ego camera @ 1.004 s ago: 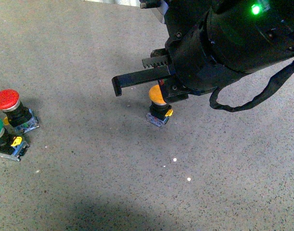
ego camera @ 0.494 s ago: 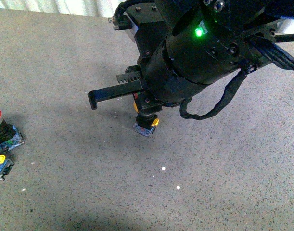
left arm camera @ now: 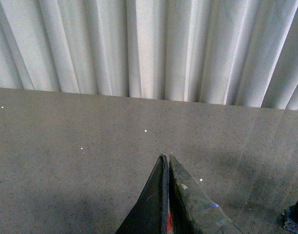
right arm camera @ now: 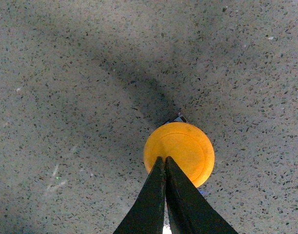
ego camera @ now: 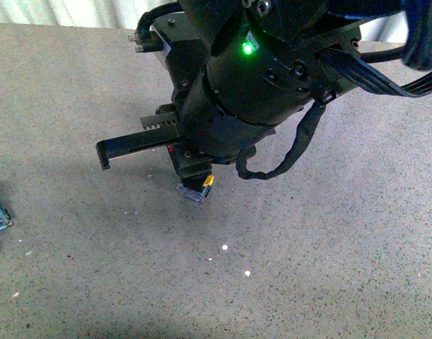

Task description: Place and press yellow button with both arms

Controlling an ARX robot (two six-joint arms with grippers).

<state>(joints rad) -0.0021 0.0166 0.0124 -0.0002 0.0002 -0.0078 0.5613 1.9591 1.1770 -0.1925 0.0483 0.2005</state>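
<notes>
1. The yellow button [ego camera: 195,188] is seen upright on the grey surface [ego camera: 329,247], near mid-scene, largely covered by the right arm [ego camera: 251,92].
2. The right tool [right arm camera: 164,159] is pinched narrow and empty, with its tips set over the cap.
3. The left tool [left arm camera: 166,157] is likewise pinched narrow and empty, apart from the button.

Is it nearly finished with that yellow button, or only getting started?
Placing looks done: the yellow button stands upright on the table, held by nothing. In hand: the right gripper, shut, is over its cap; contact is unclear. Left to do: the left gripper, also shut, is off to one side, so the press with both arms is not done yet.
</notes>
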